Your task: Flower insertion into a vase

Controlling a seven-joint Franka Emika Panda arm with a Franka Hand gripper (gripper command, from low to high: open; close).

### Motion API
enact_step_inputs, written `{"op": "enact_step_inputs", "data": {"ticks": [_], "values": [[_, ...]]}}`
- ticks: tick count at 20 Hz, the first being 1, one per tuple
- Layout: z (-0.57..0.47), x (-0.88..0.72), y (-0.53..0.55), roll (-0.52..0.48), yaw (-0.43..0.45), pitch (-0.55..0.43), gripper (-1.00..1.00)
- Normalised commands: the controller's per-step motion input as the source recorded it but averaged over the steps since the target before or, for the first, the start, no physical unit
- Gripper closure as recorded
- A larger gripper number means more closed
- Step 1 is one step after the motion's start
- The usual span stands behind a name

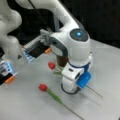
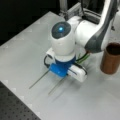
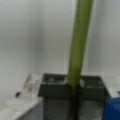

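Note:
Two red flowers are on or just above the white table. One flower (image 1: 51, 65) runs under my gripper (image 1: 71, 89), and its thin stem end comes out on a front view's right. In the wrist view its green stem (image 3: 78, 37) passes between the two dark fingers (image 3: 53, 88), which press on it from both sides just above the table. The other flower (image 1: 43, 87) lies free nearer a front view's bottom. The dark brown vase (image 2: 111, 58) stands upright to the right of the arm; elsewhere the vase (image 1: 61, 60) is mostly hidden behind the wrist. Only the held flower's bare stem end sticks out from under the hand.
Two grey and black devices with orange parts (image 1: 35, 48) (image 1: 7, 72) sit at a front view's left. A black perforated board (image 2: 15, 105) borders the table at a front view's bottom left. The arm's white links (image 1: 10, 37) stand at the far left.

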Motion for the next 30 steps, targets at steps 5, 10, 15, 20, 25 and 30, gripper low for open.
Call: {"op": "enact_step_inputs", "data": {"ticks": [5,10,15,20,25,30], "values": [[0.35,-0.18,-0.13,0.019,-0.072,-0.082,1.0],[0.27,-0.25,-0.11,0.016,0.005,-0.108,1.0],[0.34,-0.31,-0.02,-0.002,0.0,-0.072,1.0],[0.28,-0.31,0.04,0.008,0.002,-0.049,1.0],[0.06,-0.3,0.1,0.009,0.012,-0.03,1.0],[0.0,-0.39,0.18,-0.014,0.008,-0.006,1.0]]}}
